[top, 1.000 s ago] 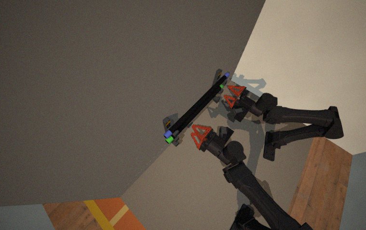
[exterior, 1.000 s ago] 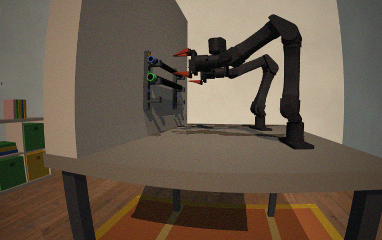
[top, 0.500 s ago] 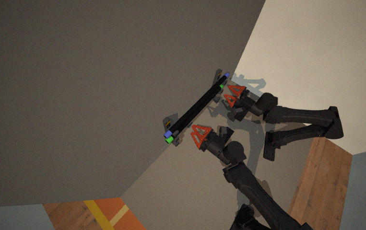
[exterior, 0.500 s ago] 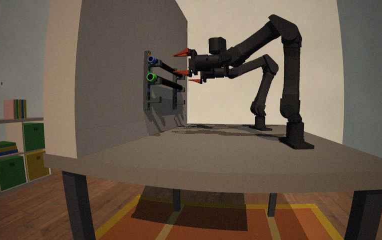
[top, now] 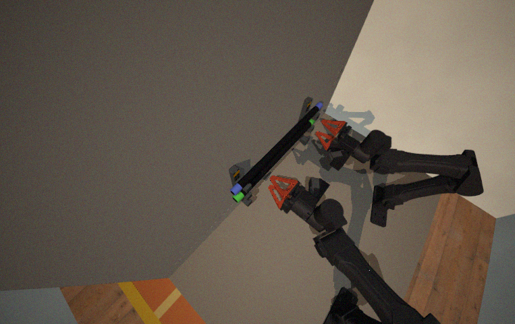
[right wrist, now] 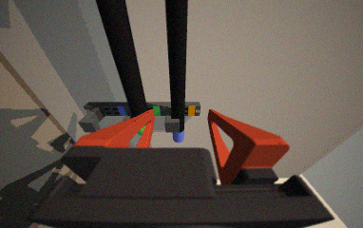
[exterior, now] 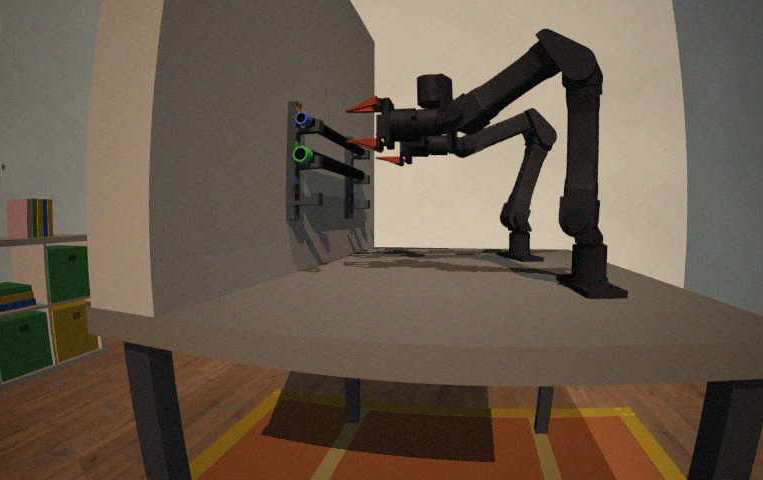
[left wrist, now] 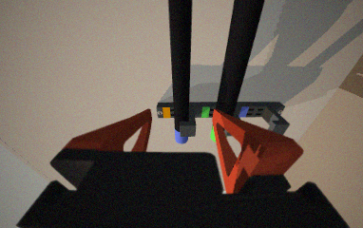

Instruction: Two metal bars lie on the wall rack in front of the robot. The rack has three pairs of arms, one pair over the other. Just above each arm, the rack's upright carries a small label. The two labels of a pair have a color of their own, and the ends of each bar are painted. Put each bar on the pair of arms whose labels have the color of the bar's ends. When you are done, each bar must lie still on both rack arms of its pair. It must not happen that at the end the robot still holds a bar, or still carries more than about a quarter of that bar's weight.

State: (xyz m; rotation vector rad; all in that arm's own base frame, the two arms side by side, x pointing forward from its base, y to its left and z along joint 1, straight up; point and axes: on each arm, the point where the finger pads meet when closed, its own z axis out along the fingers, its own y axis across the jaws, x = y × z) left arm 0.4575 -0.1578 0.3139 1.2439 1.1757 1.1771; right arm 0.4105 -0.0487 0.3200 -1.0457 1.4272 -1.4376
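The rack (exterior: 294,160) hangs on the wall. The blue-ended bar (top: 277,146) lies on the top pair of arms, beside the orange label (left wrist: 166,112). The green-ended bar (exterior: 302,155) lies on the middle pair, beside the green label (left wrist: 205,112). The blue label (left wrist: 243,111) marks the bottom pair. My left gripper (top: 281,190) is open, a short way in front of the bars near one end, fingers one over the other at the height of the blue-ended bar (left wrist: 180,62). My right gripper (top: 329,132) is open, likewise near the other end (right wrist: 179,136).
The bottom pair of rack arms (exterior: 312,199) holds nothing. The grey wall (exterior: 223,149) stands right behind the rack. Both arm bases (exterior: 589,280) stand on the table, far back from the wall. A shelf with boxes (exterior: 14,298) stands off the table.
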